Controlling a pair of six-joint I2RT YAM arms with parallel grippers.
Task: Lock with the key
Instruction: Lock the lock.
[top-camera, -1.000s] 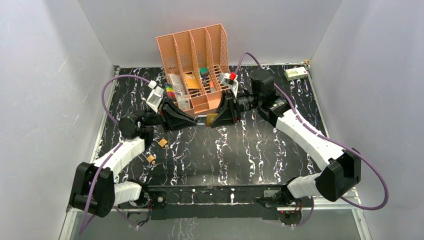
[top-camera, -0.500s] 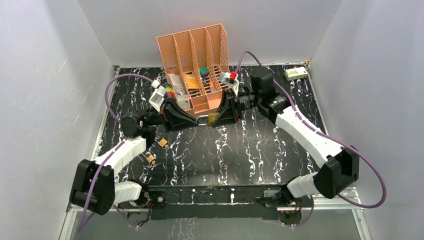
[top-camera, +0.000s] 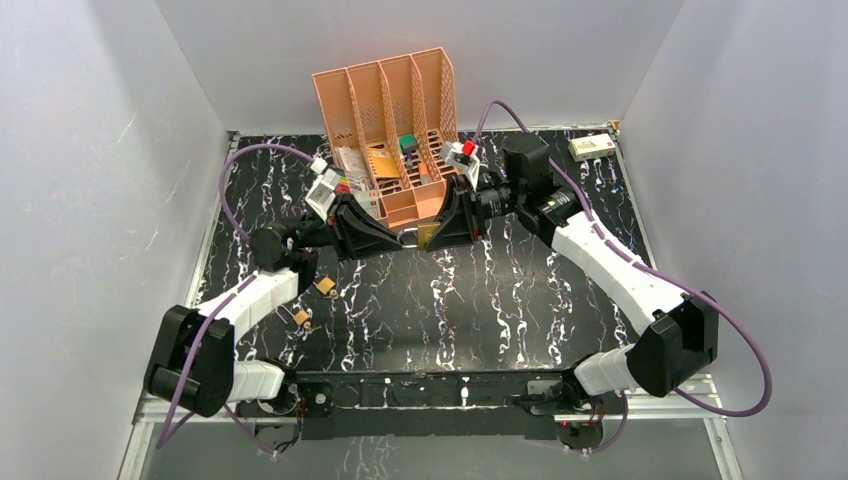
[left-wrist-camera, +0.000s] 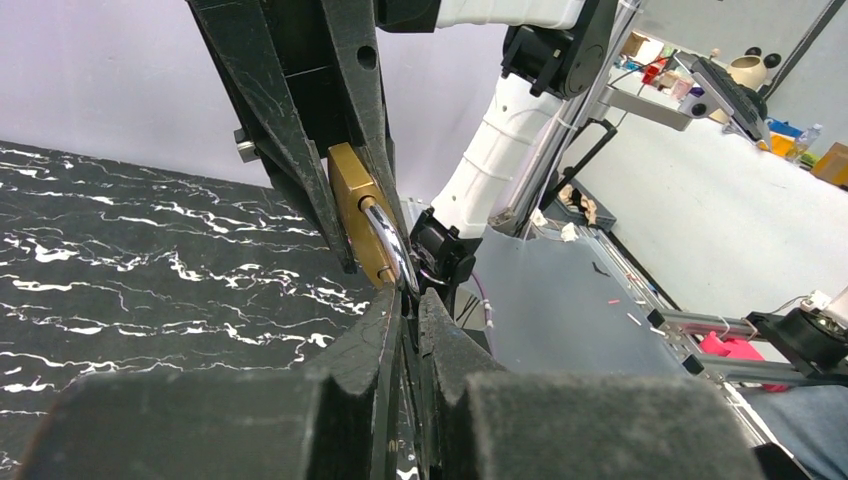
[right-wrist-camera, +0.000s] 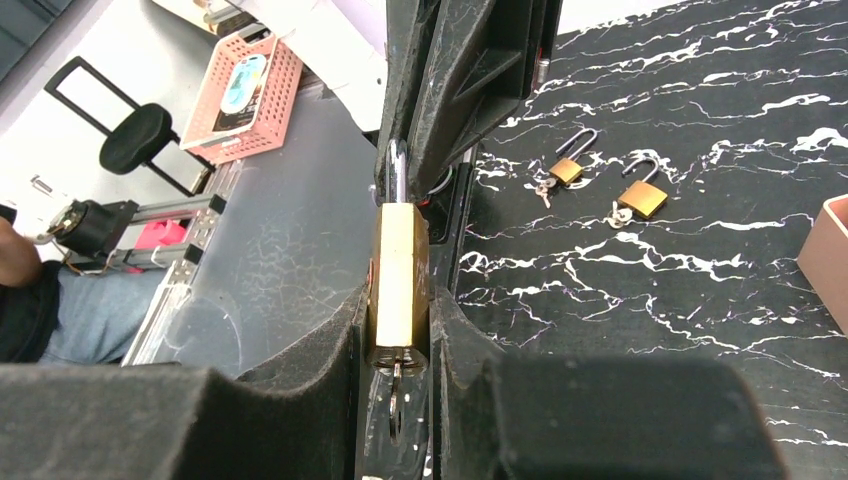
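Black marbled tabletop (top-camera: 480, 300), grey walls. Right claw (right-wrist-camera: 398, 305) grasping brass padlock (right-wrist-camera: 398, 250) by flat sides, off tabletop; key (right-wrist-camera: 391, 403) sticks from padlock's bottom, between fingers. Left claw (left-wrist-camera: 405, 300) clenched on shackle (left-wrist-camera: 383, 232). Two small padlocks (right-wrist-camera: 640, 198) lie near left arm; orange organiser (top-camera: 385, 110) behind.

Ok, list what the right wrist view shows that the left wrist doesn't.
Only right wrist: a thin metal key in the big brass padlock's base, and two small open brass padlocks on the black marbled table. Only left wrist: the silver shackle's curved bend and the right arm's white links. Both: that padlock, right claw on its body, left claw on its shackle.
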